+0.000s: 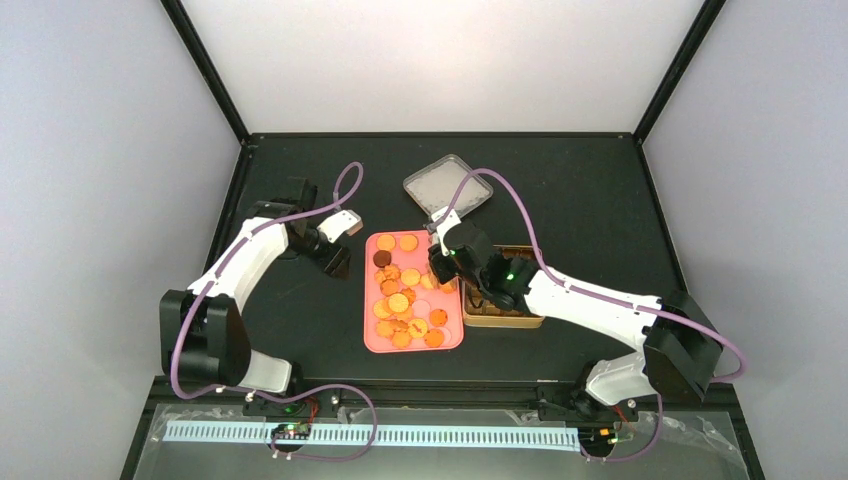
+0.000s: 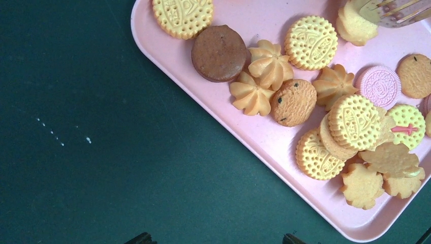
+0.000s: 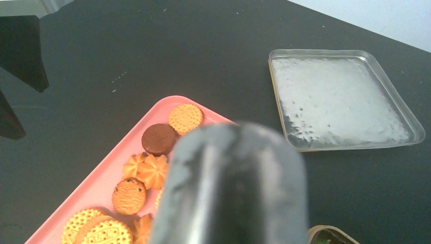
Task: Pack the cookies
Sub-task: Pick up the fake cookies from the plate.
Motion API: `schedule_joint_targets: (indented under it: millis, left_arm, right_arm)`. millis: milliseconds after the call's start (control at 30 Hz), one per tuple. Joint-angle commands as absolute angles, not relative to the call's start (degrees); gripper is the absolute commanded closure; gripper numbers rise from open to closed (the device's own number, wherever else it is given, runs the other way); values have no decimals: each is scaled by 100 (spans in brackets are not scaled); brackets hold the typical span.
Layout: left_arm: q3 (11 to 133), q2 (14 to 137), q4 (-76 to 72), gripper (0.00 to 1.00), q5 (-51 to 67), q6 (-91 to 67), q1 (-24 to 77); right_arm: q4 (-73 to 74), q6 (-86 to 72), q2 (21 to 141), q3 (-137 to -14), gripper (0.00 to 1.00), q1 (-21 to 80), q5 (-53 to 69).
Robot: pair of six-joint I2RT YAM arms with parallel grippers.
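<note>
The cookies [image 1: 400, 295] lie in a loose heap on a pink tray [image 1: 372, 340]. Most are golden [image 2: 310, 42], one is dark brown [image 2: 219, 53], one pale pink [image 2: 379, 86], one green [image 2: 406, 126]. My left gripper [image 2: 217, 239] hangs open over bare table just left of the tray, nothing between its fingertips [image 2: 142, 238]. My right gripper [image 1: 447, 262] is over the tray's right edge, shut on metal tongs [image 3: 231, 188] that fill its wrist view as a grey blur. The tongs' tips [image 2: 394, 12] rest over a golden cookie [image 2: 356, 25] near the middle of the tray's right side.
A golden tin [image 1: 503, 305] stands right of the tray, partly under my right arm; its corner [image 3: 330, 236] shows in the right wrist view. Its clear lid [image 1: 448, 186] lies upside down behind the tray. Dark table mat [image 1: 600, 200] surrounds everything.
</note>
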State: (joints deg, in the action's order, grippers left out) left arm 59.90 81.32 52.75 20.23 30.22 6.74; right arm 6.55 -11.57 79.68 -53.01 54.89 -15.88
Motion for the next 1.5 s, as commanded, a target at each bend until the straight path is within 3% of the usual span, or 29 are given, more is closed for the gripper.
schedule_joint_targets:
  millis: [0, 767, 1033, 1467]
  left_arm:
    - [6034, 8025, 5432, 32, 2140, 3100, 642]
    - [6082, 7971, 5476, 32, 2195, 3067, 640]
    - [6100, 7982, 5467, 32, 2231, 3059, 646]
    - [6107, 7928, 5440, 33, 2231, 3032, 639]
  right_arm:
    - [373, -1193, 7963, -5176, 66, 5502, -1812]
    - [676, -1082, 8210, -5171, 65, 5529, -1981]
    - [701, -1124, 8072, -5151, 77, 5528, -1814]
    - [863, -1156, 7670, -5291, 87, 5521, -1729]
